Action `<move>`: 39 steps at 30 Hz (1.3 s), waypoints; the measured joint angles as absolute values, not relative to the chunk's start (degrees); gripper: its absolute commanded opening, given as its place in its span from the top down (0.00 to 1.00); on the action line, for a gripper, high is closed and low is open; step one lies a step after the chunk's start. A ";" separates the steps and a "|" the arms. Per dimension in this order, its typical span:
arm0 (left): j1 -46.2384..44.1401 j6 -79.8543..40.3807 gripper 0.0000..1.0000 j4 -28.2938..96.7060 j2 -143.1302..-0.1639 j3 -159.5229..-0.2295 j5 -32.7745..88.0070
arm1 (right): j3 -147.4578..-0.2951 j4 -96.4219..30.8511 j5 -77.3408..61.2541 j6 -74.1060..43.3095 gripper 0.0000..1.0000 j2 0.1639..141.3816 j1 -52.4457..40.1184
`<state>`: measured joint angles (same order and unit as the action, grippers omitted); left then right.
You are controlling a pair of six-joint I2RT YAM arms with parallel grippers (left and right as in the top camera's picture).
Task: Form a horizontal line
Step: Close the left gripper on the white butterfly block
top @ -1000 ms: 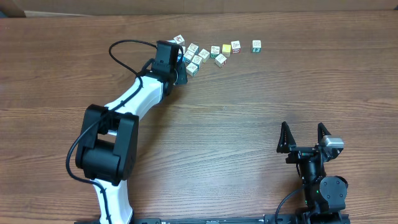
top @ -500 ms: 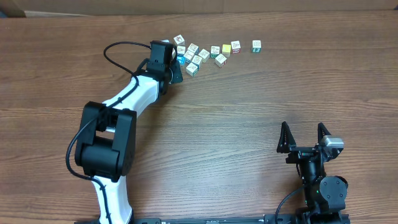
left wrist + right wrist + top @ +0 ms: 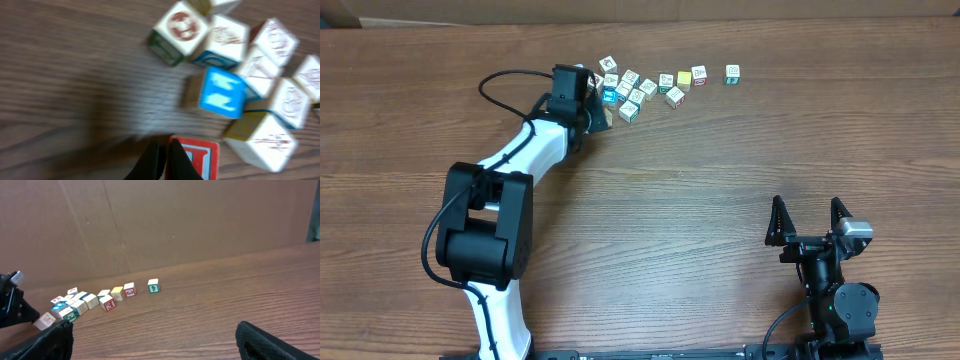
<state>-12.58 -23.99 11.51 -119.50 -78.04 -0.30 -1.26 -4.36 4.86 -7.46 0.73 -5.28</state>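
A cluster of tiny picture cubes (image 3: 628,92) lies at the far middle of the table. To its right, a few more cubes (image 3: 684,77) trail off in a loose row toward a lone white-and-green cube (image 3: 732,72). My left gripper (image 3: 596,106) is at the cluster's left edge. In the left wrist view it (image 3: 161,161) is shut with nothing between its fingers, and its right finger rests against a red-faced cube (image 3: 200,159). A blue-faced cube (image 3: 222,92) lies just beyond. My right gripper (image 3: 809,221) stands open and empty at the front right.
A brown cardboard wall (image 3: 160,220) runs behind the table's far edge. The left arm (image 3: 520,160) stretches diagonally from the front left to the cubes. A black cable (image 3: 505,78) loops beside its wrist.
The left wrist has swung a little to the left along the cluster's edge, uncovering the blue cube. The right arm has not moved.
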 measured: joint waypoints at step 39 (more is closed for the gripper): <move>-12.91 -24.91 0.36 20.10 -118.93 -81.93 0.80 | -1.26 -4.36 4.84 -7.46 0.00 0.73 -5.28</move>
<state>-12.91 -24.91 20.10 -118.93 -81.93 0.80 -1.26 -4.36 4.84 -7.46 0.73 -5.28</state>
